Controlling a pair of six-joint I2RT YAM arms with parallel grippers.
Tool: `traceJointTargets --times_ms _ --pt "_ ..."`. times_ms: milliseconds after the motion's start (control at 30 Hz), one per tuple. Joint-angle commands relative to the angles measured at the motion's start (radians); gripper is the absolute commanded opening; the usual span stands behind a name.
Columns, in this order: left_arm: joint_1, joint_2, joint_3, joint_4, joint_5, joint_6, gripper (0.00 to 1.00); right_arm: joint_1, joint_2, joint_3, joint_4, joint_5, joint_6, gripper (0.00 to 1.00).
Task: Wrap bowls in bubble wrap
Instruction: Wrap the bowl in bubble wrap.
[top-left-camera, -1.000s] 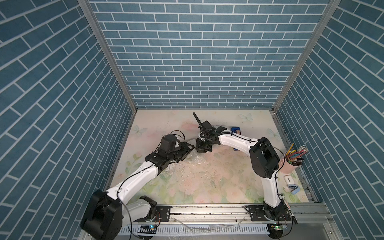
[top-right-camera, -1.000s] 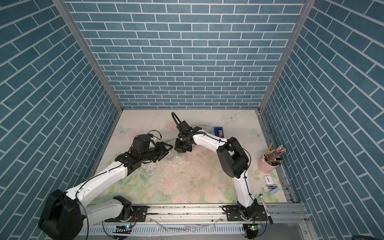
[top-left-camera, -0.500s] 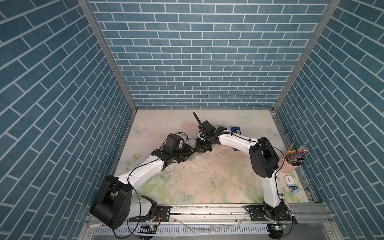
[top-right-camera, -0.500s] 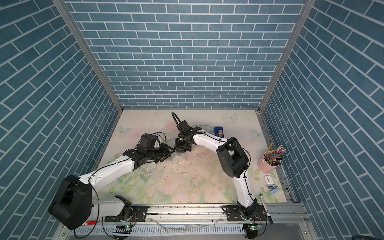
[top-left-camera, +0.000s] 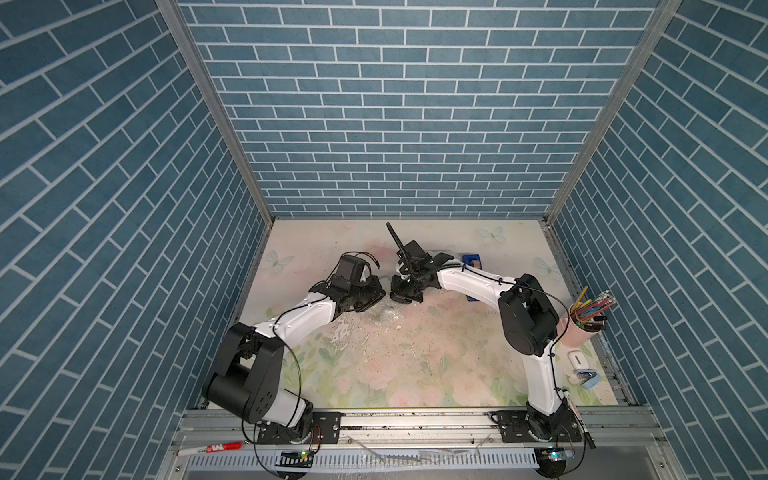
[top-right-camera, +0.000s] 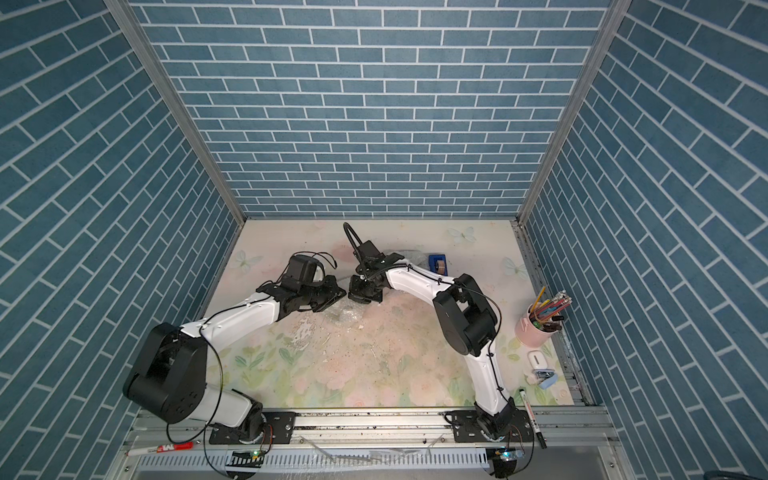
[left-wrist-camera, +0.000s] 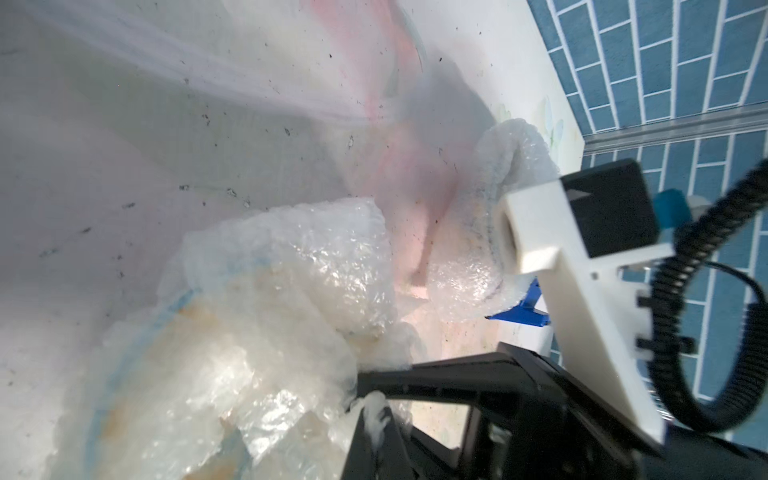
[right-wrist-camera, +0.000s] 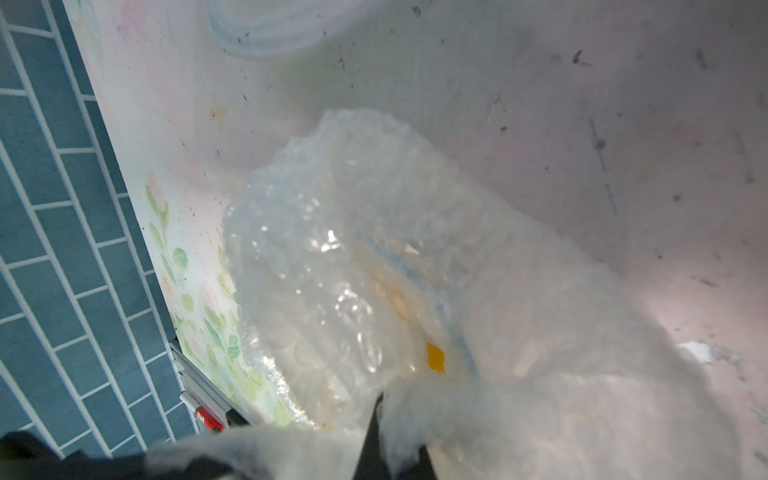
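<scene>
Our left gripper (top-left-camera: 374, 296) has swung in beside the right gripper (top-left-camera: 406, 294), jaws pressed together; the right's are shut too. Crumpled translucent bubble wrap (right-wrist-camera: 340, 257) shrouds the blue-rimmed ceramic bowl (right-wrist-camera: 435, 357) mid-table; tucking remains, we judge.

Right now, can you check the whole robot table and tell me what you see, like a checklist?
Surface: floral mat, scuffed and speckled.
Job's things: bubble wrap bunched over a bowl, with its yellow spot and blue rim showing through; another wrapped bundle beside the tape dispenser.
Clutter: pink cup of pens, white case, marker on the front rail.
Pincers: left pincer and right pincer both look shut on the bubble wrap.
Cables: black cable loops above the right arm's wrist.
Surroundings: blue brick-pattern walls.
</scene>
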Motion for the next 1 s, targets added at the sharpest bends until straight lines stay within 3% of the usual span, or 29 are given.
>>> traceJointTargets --times_ms 0,200,300,433,667,967 --pt "0.017 0.041 0.016 0.003 -0.088 0.082 0.00 -0.005 -0.063 -0.010 -0.016 0.025 0.008 0.18" --pt "0.031 0.086 -0.029 0.065 -0.127 0.079 0.00 -0.001 -0.198 -0.070 0.026 0.069 0.004 0.54" --pt "0.031 0.090 -0.035 0.081 -0.132 0.066 0.00 0.009 -0.276 -0.146 0.093 0.066 -0.003 0.58" --pt "0.032 0.092 -0.029 0.088 -0.132 0.054 0.00 0.049 -0.329 -0.234 0.181 0.037 -0.029 0.45" --pt "0.032 0.108 -0.003 0.074 -0.120 0.059 0.00 0.089 -0.190 -0.204 0.198 0.010 -0.029 0.13" --pt "0.038 0.085 -0.014 0.070 -0.109 0.042 0.00 0.046 0.006 0.019 0.024 0.106 -0.088 0.03"
